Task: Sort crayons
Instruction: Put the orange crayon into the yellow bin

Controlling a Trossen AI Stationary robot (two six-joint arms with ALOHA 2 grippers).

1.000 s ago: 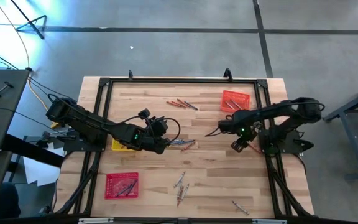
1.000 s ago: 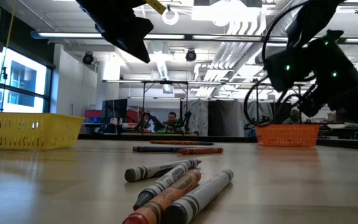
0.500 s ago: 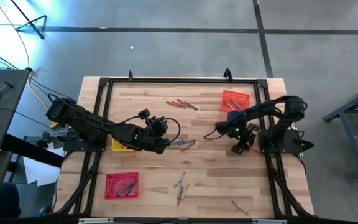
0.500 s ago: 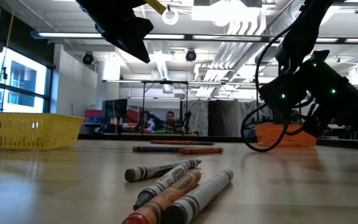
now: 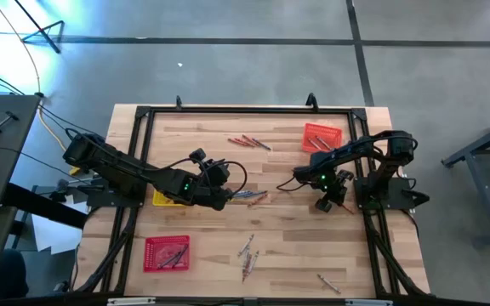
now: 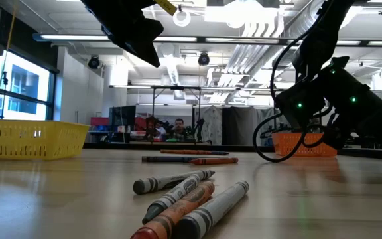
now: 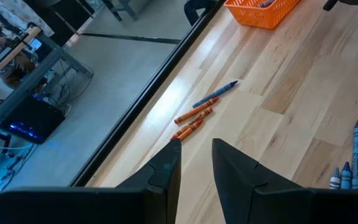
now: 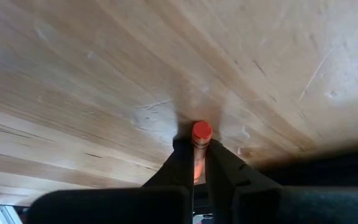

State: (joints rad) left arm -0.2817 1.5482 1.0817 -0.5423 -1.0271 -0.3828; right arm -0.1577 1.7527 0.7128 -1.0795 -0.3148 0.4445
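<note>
Crayons lie in loose groups on the wooden table: near the far edge, at the middle, near the front and at the front right. My right gripper is low over the table's right side, shut on a red crayon. My left gripper hangs open above the table's middle with nothing between its fingers. My right gripper pinches the red crayon between its two fingers. The crayon lies across the fingers, and its round end faces my wrist camera. The fingers slant down from above. I cannot tell whether the crayon touches the wood.
An orange tray with crayons stands at the far right, a red tray at the front left, and a yellow tray lies partly under my left arm. A black frame runs round the table. People sit in the room behind.
My right gripper has sunk toward the tabletop at the table's right side, its arm folding lower and its wrist rolling a little. My left arm has kept still.
</note>
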